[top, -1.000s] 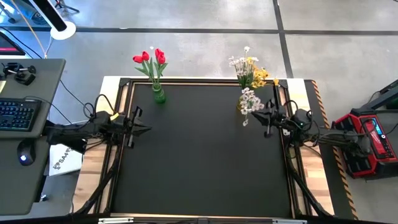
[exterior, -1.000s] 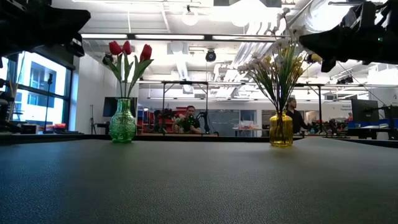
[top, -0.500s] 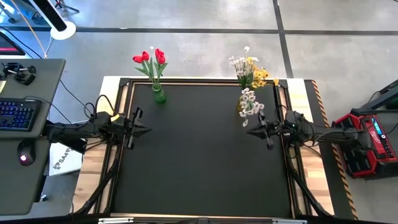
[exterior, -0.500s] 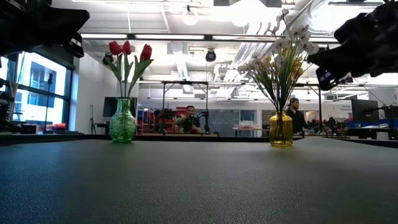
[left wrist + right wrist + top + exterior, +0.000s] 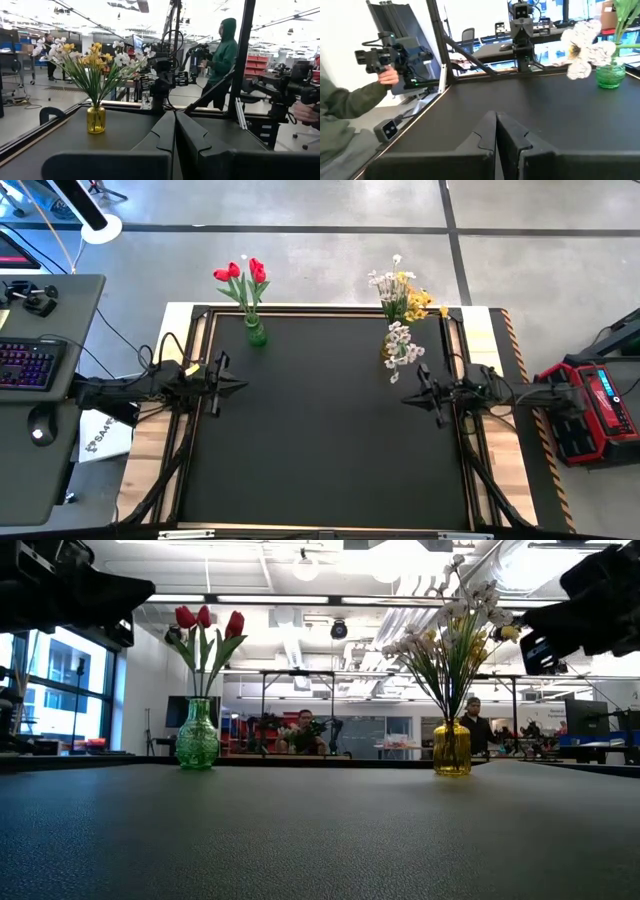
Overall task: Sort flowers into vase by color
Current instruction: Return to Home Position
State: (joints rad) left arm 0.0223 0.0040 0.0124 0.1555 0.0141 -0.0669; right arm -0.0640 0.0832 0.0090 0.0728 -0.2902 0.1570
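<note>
Landmark = green vase [image 5: 197, 736], at the far edge of the table [image 5: 320, 460].

Vases: 2. The yellow vase [image 5: 451, 748] is on the same far edge, well right of the green vase in the high view.

Flowers, counted:
- 3 red tulips [image 5: 205, 620], all in the green vase, upright, heads close together.
- 2 white sprays [image 5: 401, 343] + 1 yellow spray [image 5: 412, 300], all in the yellow vase, fanned out. One white spray leans toward the table's middle.

Arms: 2, w/ 1 gripper each, both apart from the flowers and raised off the tabletop.
- L arm: left gripper [image 5: 238, 386] is on the near side of the green vase, slightly left of it, pointing toward table centre. Its fingers [image 5: 161, 135] are pressed together w/ nothing between.
- R arm: right gripper [image 5: 405, 400] is well right of the green vase and nearer the front, by the yellow vase's near side, pointing back toward the L arm. Its fingers [image 5: 482, 136] are likewise together, holding nothing.

Room beyond, low view: one person [image 5: 305, 730] shows to the right of the green vase, and a second person [image 5: 473, 725] just right of the yellow vase.
</note>
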